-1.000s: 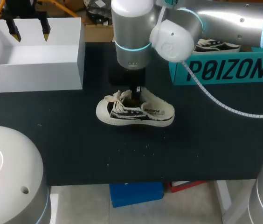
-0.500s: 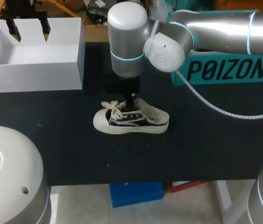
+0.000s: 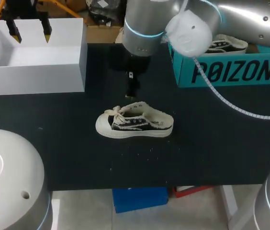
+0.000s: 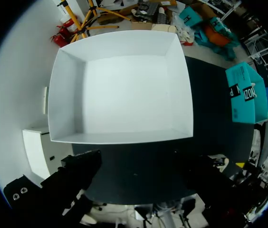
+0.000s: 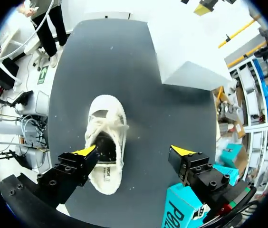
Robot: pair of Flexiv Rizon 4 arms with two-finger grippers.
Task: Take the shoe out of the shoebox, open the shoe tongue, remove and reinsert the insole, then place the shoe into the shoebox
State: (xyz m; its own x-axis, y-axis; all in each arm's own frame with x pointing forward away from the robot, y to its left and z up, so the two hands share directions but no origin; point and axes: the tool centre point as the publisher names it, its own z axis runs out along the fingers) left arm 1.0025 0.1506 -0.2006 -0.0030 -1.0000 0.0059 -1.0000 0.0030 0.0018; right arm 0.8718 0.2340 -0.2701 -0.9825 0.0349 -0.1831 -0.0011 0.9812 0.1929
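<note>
As it hangs above the sneaker (image 3: 140,125), right pincer (image 5: 135,151): wide apart, empty.
Left pincer (image 3: 30,31): spread, empty, over white box (image 3: 34,79).

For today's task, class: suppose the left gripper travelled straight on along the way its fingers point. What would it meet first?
Most likely the bare inner floor of the white box: the left gripper hangs open over it, and nothing shows in between. How far down the floor lies is unclear.
</note>
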